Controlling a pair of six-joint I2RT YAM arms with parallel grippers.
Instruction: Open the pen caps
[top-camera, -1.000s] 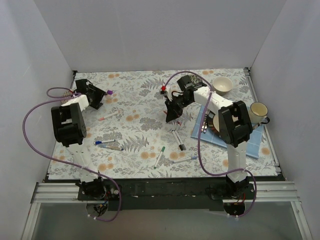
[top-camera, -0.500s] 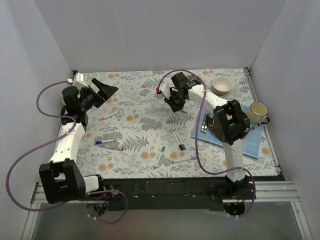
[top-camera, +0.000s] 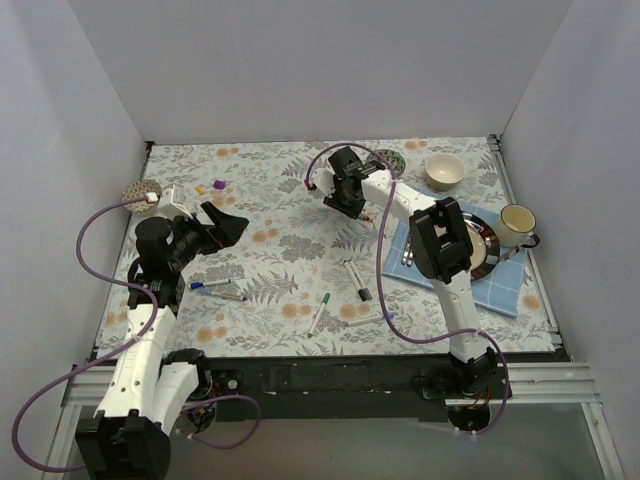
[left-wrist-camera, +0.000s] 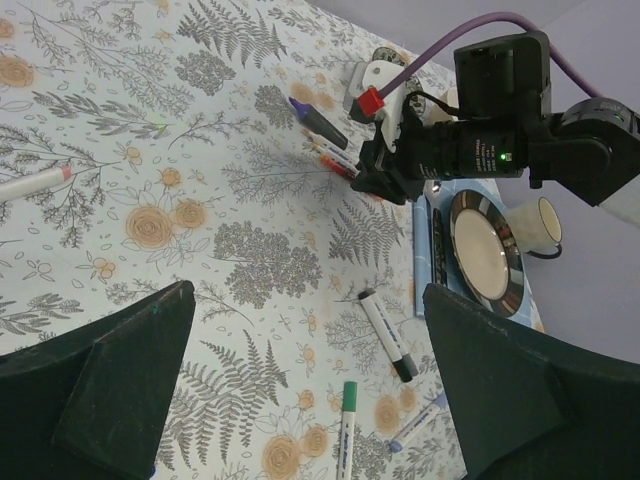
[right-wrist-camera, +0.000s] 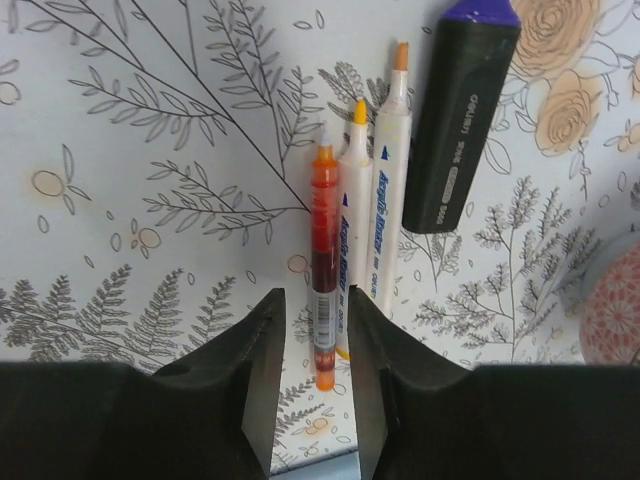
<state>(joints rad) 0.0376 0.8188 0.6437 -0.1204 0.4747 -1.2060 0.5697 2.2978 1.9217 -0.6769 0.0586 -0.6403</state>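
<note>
Left end effector (top-camera: 231, 222) pulled back, tiny purple cap (top-camera: 217, 185) on floral cloth (top-camera: 270, 290)

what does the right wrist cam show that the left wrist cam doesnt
Right wrist only: the bare tips of a yellow-tipped pen and an orange-tipped pen, and an orange pen lying between its own fingers. Left wrist only: the plate, the mug, a green-capped pen, a black-capped pen, and the right hand seen from outside. Both: the black highlighter with its purple end, on the floral cloth.
</note>
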